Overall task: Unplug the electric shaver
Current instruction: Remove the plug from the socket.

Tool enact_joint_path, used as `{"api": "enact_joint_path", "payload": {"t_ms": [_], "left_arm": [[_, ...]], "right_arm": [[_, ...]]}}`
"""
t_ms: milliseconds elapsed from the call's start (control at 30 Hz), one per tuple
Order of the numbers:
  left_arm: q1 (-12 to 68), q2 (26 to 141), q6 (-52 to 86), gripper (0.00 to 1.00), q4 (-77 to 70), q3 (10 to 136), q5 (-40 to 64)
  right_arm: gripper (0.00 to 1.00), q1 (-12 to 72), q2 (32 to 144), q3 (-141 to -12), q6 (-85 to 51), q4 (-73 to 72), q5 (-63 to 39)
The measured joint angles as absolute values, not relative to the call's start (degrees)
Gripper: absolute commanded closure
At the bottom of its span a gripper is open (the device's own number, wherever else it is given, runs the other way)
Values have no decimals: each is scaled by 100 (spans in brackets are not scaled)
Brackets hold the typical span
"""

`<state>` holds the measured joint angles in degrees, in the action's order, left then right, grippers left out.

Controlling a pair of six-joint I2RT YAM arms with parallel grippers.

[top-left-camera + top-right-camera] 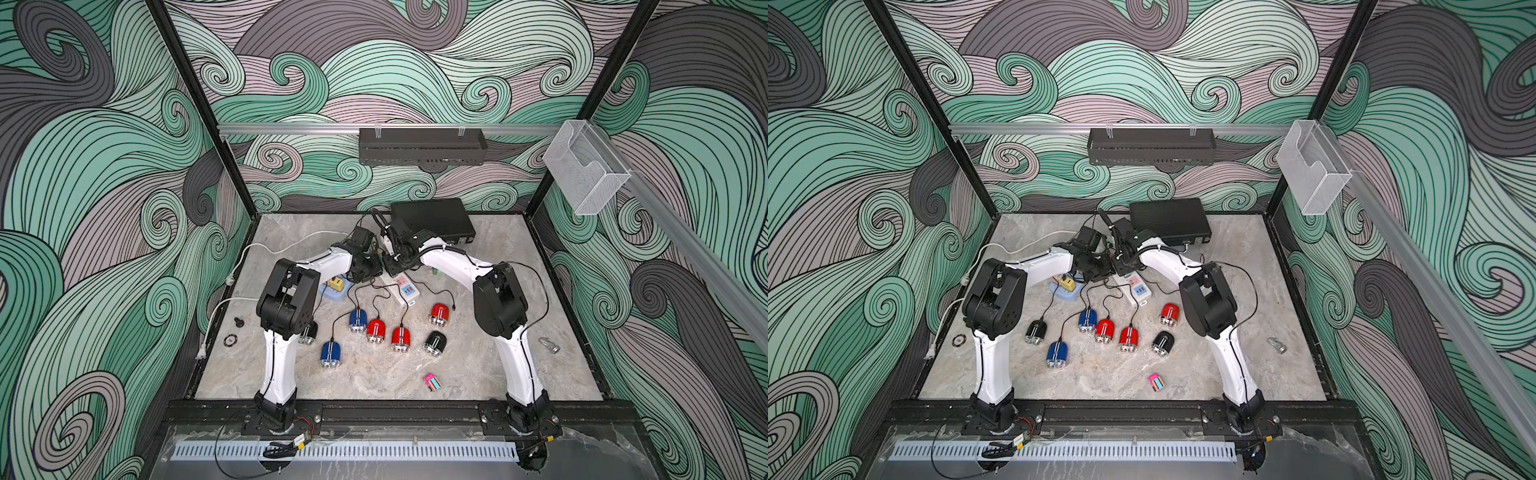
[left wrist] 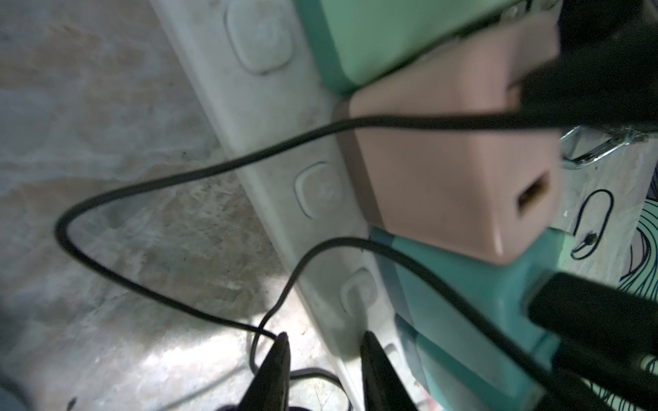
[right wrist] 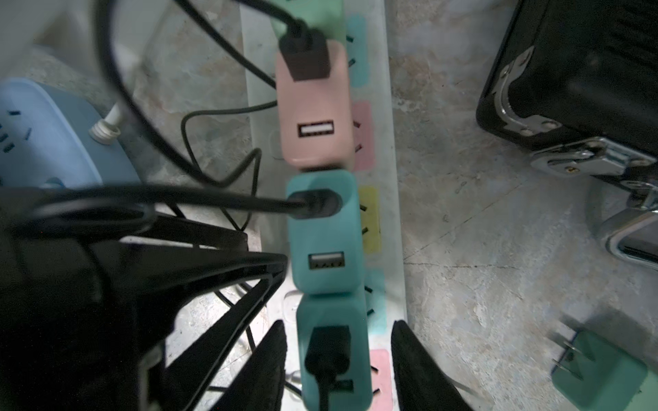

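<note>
Right claw [image 3: 338,323] is spread either side of a teal charger [image 3: 352,313] on the power strip [image 3: 391,106], not yet pinching. Left claw [image 2: 325,338] is partly open at the strip's edge, holding nothing I can make out. The danger: a crooked pull drags the touching neighbouring charger [image 3: 320,231] or lifts the whole strip. The shavers [image 1: 376,331] lie on the surface [image 1: 374,384] just robot-side of the strip, long axes running away from it, silver heads pointing away and cords leading back.

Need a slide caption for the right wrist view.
Right gripper open astride a teal adapter on the white power strip, with a black cable plugged into the adapter.
</note>
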<state>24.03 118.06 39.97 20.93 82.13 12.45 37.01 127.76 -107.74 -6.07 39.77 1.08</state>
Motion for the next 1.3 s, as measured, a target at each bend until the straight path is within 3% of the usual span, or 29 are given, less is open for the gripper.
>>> {"api": "enact_joint_path", "payload": {"t_ms": [433, 933, 1300], "left_arm": [[2386, 11804, 4034, 67, 1962, 8152, 1295], [2386, 11804, 4060, 67, 1968, 8152, 1295], [2386, 11804, 4101, 67, 1981, 8152, 1291]], "right_arm": [[58, 3701, 12829, -10820, -263, 4042, 108], [73, 3701, 12829, -10875, -58, 4051, 86], [77, 3701, 12783, -10781, -64, 3962, 93]]}}
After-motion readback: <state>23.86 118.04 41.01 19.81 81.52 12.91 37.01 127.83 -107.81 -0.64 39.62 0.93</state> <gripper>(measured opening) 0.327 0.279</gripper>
